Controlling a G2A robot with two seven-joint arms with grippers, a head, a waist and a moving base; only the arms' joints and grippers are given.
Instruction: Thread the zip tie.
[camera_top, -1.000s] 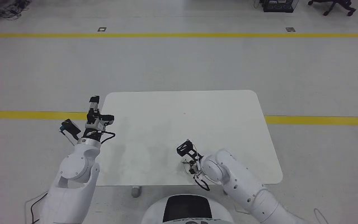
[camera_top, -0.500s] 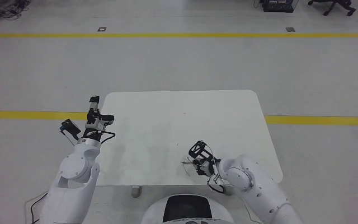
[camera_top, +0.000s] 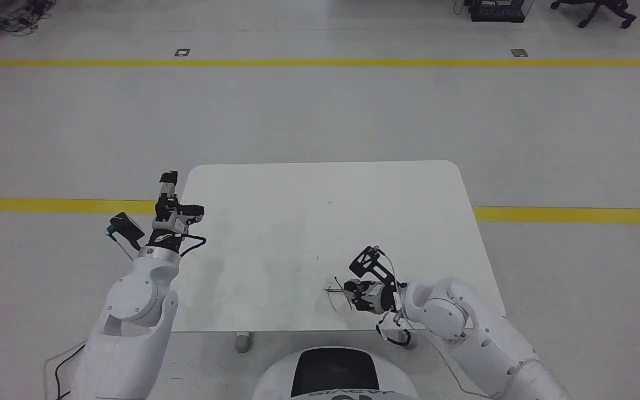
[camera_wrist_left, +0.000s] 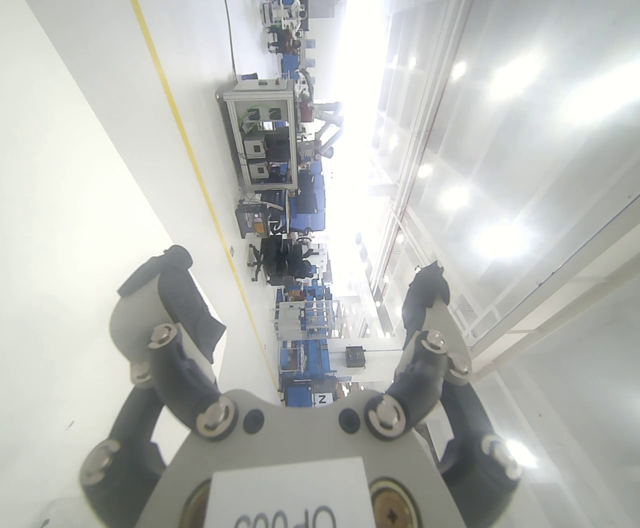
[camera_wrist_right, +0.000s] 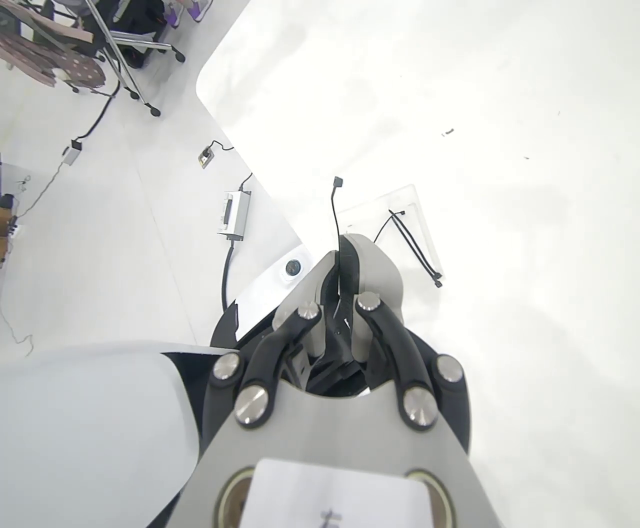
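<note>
White table (camera_top: 300, 200): zip tie (camera_wrist_right: 334, 207) in hand, unthreaded.
Your right gripper (camera_wrist_right: 345, 250) pinches it; left gripper (camera_wrist_left: 302, 265) wide, empty; threading remains.

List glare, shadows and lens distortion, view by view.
Left wrist view: ceiling lamps flare behind the open left gripper. Right wrist view: wide lens curves the white table's edge; no glare on the thin black zip tie in the right gripper. Top view: even light, faint shadows.
</note>
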